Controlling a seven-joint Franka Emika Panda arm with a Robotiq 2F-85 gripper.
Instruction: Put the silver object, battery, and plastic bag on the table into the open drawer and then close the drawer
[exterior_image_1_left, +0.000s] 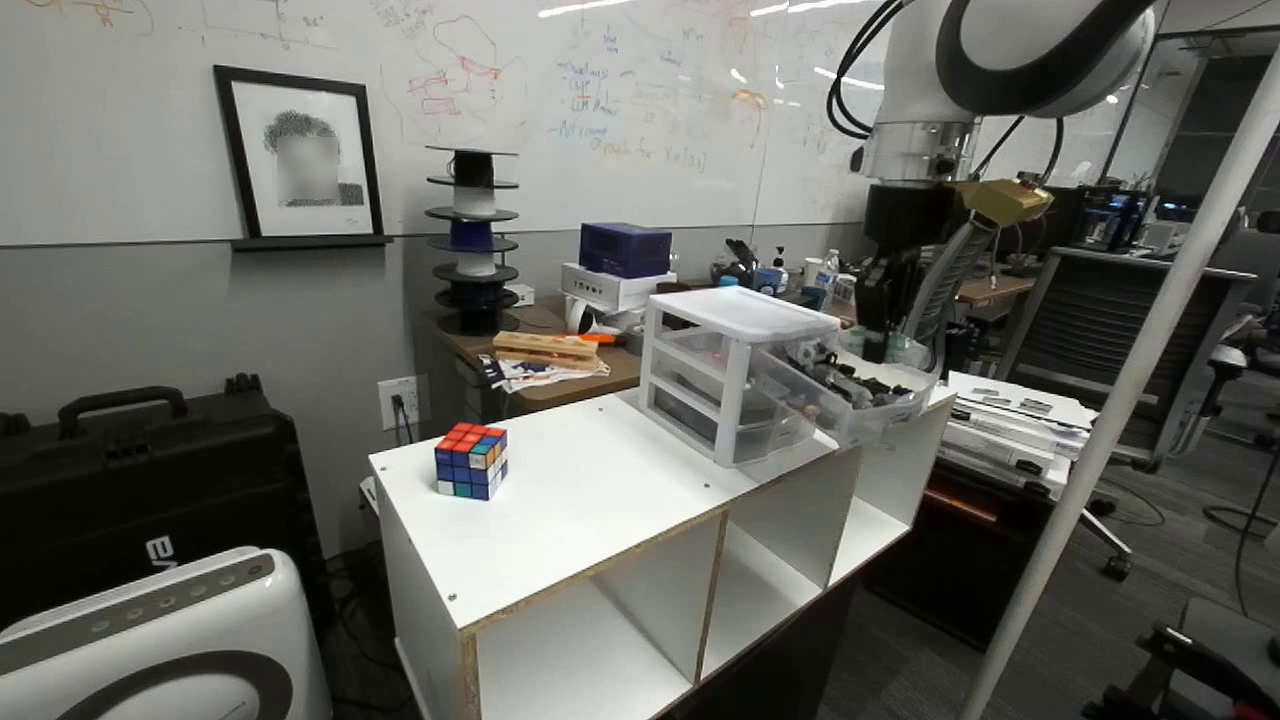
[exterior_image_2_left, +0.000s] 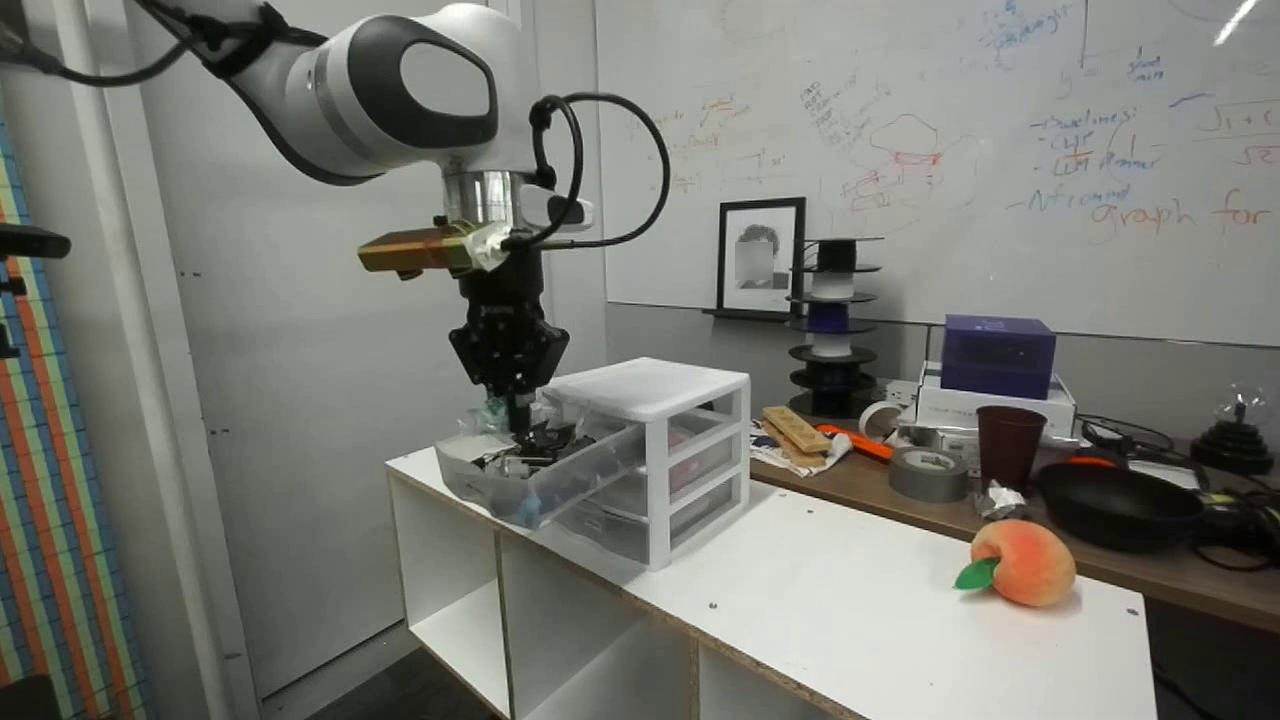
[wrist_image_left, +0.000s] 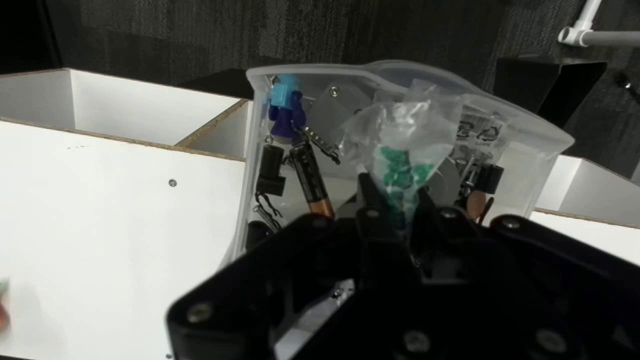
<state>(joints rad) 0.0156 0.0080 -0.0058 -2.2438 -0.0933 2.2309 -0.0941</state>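
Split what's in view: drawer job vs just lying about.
Drawer job:
open drawer
battery, inside it
plastic bag with green contents
table
silver object, can't tell which one

Lying about:
Rubik's cube
peach
black pan
tape roll
framed picture

Free room over the table (exterior_image_2_left: 830, 620) beside the white-framed unit (exterior_image_2_left: 658, 475), but drawer walls (wrist_image_left: 312, 70) and clutter (exterior_image_2_left: 542, 452) around the tool (wrist_image_left: 396, 186).

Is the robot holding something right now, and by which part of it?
Yes, the gripper pinches a clear plastic bag, by the portion with the green contents.
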